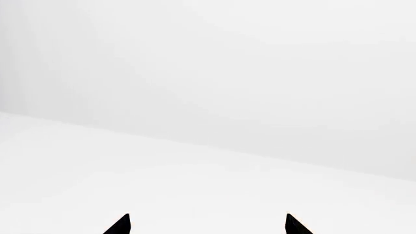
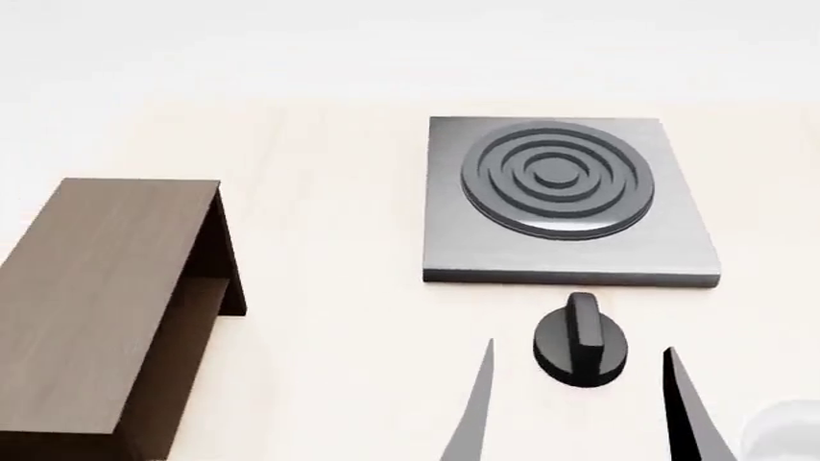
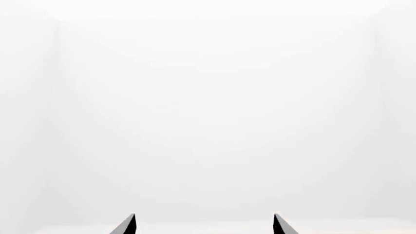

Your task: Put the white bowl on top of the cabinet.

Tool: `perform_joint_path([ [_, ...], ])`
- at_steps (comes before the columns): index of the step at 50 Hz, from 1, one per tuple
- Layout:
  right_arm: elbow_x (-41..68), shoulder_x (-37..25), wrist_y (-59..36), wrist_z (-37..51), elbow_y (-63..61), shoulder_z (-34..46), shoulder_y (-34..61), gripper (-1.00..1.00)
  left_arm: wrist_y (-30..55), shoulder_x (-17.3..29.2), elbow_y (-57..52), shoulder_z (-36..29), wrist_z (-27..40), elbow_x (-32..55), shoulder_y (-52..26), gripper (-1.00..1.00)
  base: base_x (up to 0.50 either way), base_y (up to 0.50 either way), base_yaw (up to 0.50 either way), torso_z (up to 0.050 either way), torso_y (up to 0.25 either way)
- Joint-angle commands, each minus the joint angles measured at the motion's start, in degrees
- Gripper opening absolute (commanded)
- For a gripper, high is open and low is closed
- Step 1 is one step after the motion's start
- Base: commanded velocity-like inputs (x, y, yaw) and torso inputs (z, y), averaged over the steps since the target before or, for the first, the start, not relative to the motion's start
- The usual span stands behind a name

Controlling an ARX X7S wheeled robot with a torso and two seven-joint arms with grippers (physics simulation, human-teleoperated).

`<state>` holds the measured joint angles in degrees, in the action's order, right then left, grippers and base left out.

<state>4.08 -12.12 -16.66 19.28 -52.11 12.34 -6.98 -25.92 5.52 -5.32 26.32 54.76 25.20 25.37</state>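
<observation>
approach step: both tools apart and empty, bowl (image 2: 784, 429) barely in view; right tool (image 2: 577, 403) must reach it, then cabinet (image 2: 96, 288).

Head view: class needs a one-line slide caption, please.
Brown cabinet at left, grey stove plate with black knob at right, an open tool in front.

Matt wood-grain cabinet (image 2: 96, 288); smooth grey metallic stove plate (image 2: 564, 197)

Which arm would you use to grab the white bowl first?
Right, probably. The glossy white ceramic bowl peeks in at the head view's lower right corner, on the right gripper's side; the low dark brown wooden cabinet sits far left.
</observation>
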Motion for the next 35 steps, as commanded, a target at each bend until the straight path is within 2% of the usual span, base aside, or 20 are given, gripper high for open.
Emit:
perform_joint_path([
  [1,0.3,-0.3,0.4,0.5,0.2,0.2,0.0,1.00,-0.6,0.3,0.5,-0.4,0.2,0.5,0.1,1.00,0.00,0.50,0.00,0.000,0.000],
  [11,1.9,-0.2,-0.3,1.3,0.4,-0.7,0.4,1.00,-1.1,0.6,1.2,-0.8,0.2,1.0,-0.1,1.00,0.00,0.45,0.00,0.000,0.000],
  [30,5.2,-0.2,-2.0,2.4,0.5,-1.9,1.0,1.00,-1.7,1.0,1.5,-1.4,0.4,1.9,0.0,1.00,0.00,0.00,0.00,0.000,0.000],
  [31,9.5,1.4,-10.5,7.7,-1.1,-8.7,8.1,1.00,-2.1,1.0,3.1,-1.5,-0.4,3.0,-0.5,1.00,0.00,0.00,0.00,0.000,0.000],
  [32,10.3,1.3,-19.1,8.3,-2.1,-9.1,9.8,1.00,-2.2,0.9,3.2,-1.4,-0.4,3.2,-0.4,1.00,0.00,0.00,0.00,0.000,0.000],
  [33,10.5,1.3,-23.8,8.5,-2.4,-9.2,10.4,1.00,-2.3,1.0,3.2,-1.4,-0.4,3.3,-0.3,1.00,0.00,0.00,0.00,0.000,0.000],
  [35,10.6,0.8,-26.6,9.0,-3.3,-8.8,11.7,1.00,-2.4,1.0,3.2,-1.4,-0.4,3.4,-0.3,1.00,0.00,0.00,0.00,0.000,0.000],
])
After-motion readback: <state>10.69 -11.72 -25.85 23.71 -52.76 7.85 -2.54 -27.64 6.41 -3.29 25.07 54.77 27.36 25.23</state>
